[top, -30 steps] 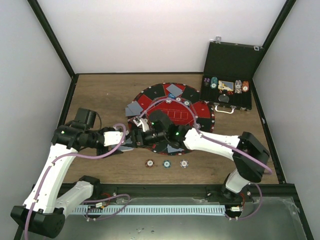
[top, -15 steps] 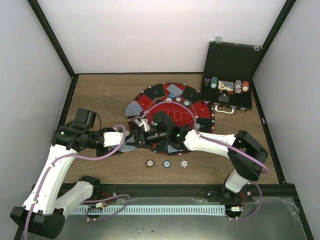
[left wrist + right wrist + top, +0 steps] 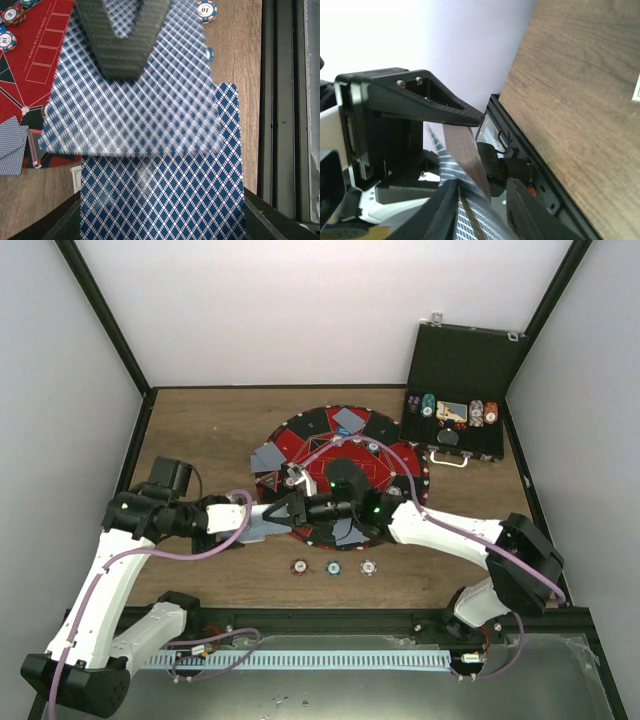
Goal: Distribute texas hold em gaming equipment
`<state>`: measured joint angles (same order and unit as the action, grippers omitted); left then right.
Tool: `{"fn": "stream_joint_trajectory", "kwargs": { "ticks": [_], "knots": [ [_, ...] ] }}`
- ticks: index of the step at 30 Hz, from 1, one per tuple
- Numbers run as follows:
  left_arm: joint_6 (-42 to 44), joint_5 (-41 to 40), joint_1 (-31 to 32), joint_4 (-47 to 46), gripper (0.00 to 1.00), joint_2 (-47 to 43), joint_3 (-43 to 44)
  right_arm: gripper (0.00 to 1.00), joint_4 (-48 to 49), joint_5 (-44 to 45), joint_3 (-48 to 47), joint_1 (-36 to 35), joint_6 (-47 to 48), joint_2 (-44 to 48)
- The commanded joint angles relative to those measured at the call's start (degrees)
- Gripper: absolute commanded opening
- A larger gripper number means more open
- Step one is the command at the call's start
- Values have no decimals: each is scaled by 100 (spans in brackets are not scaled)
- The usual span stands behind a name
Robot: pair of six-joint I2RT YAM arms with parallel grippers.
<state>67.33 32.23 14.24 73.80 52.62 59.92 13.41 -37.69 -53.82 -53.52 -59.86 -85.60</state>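
My left gripper is shut on a deck of blue-backed playing cards over the table just left of the round mat. My right gripper meets it from the right, shut on the top card, which is blurred and slid partly off the deck. One of its dark fingers lies on that card. In the right wrist view the card runs edge-on between my right gripper's fingers. Three striped chips lie in a row on the wood below the mat.
Dealt cards lie on the mat's far and left edge. The open black case with chip stacks stands at the back right. Chips sit on the mat near the deck. The black frame rail runs along the near edge.
My right gripper went from open to shut on the deck's top card and drew back to the right, sliding that card off. The left arm has kept still with the deck.
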Motion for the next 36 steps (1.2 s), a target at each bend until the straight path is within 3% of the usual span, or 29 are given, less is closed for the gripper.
{"fn": "stream_joint_trajectory", "kwargs": {
  "ticks": [1,6,11,18,22,27,32,36],
  "knots": [
    [109,288,-9,21,4,-77,142,22,-332,289,-17,78,32,394],
    [105,285,-9,4,4,-77,124,6,-559,367,37,153,73,742],
    [104,242,-9,3,4,-79,116,4,-1405,411,-115,555,579,1044],
    [100,229,-9,14,4,-72,132,2,-3622,728,-1095,1752,2410,541],
    [84,224,-9,34,4,-80,141,1,-4874,1939,-2320,1941,3631,-595],
    [37,164,-9,52,4,-85,124,1,-5440,3951,-3698,1921,4699,-1994],
    [6,125,-9,31,4,-131,91,1,-4918,6046,-4404,1701,5733,-2904],
    [-33,136,-9,4,4,-125,49,1,-3559,7398,-4197,1354,7102,-3277]
  ]
}}
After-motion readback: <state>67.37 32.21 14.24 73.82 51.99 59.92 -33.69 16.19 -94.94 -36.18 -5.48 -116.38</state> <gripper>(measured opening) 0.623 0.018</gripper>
